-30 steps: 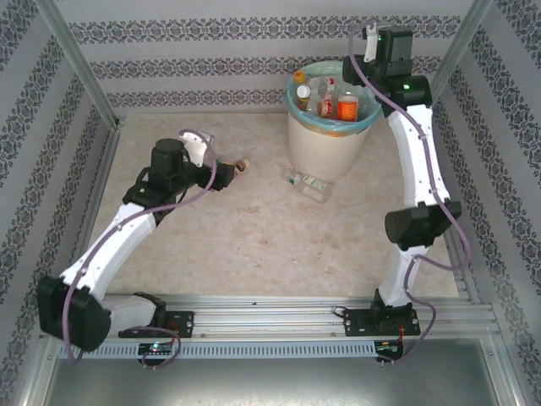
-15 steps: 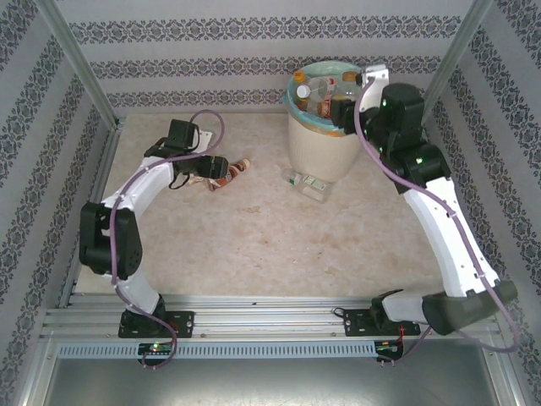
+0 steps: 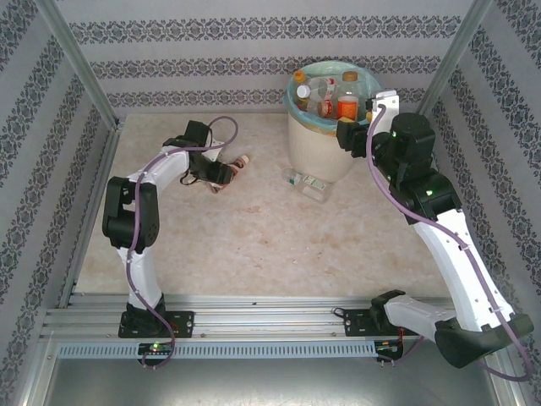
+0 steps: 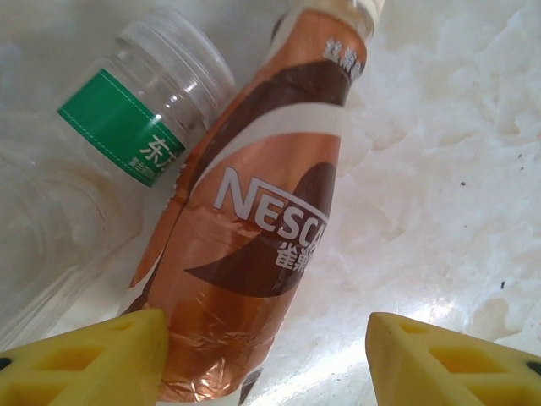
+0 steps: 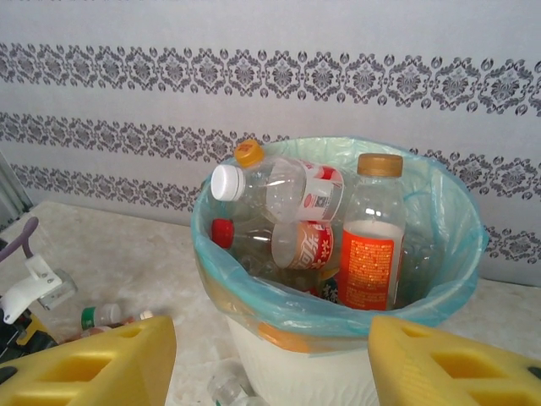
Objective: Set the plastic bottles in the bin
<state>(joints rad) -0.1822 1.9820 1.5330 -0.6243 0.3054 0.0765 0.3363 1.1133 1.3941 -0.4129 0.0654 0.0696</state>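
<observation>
A copper-brown labelled plastic bottle (image 4: 254, 245) lies on the table with its pale cap (image 3: 243, 158) pointing away from my left arm. My left gripper (image 4: 266, 359) straddles its base. The left fingertip (image 4: 93, 355) touches the bottle, while the right one stands apart from it, so the jaws are open. A clear bottle with a green label (image 4: 127, 127) lies beside it. The bin (image 3: 325, 148), lined in teal, holds several bottles (image 5: 372, 254). My right gripper (image 5: 272, 364) hovers open and empty just short of the bin (image 5: 338, 304), at its right side (image 3: 351, 135).
Another clear bottle (image 3: 306, 183) lies on the table against the bin's base, also low in the right wrist view (image 5: 228, 389). Patterned walls and aluminium posts (image 3: 80, 68) enclose the table. A rail (image 3: 270, 309) runs along the near edge.
My left arm reached forward to the brown bottle and its jaws narrowed round it. My right arm drew back from above the bin to its right side.
</observation>
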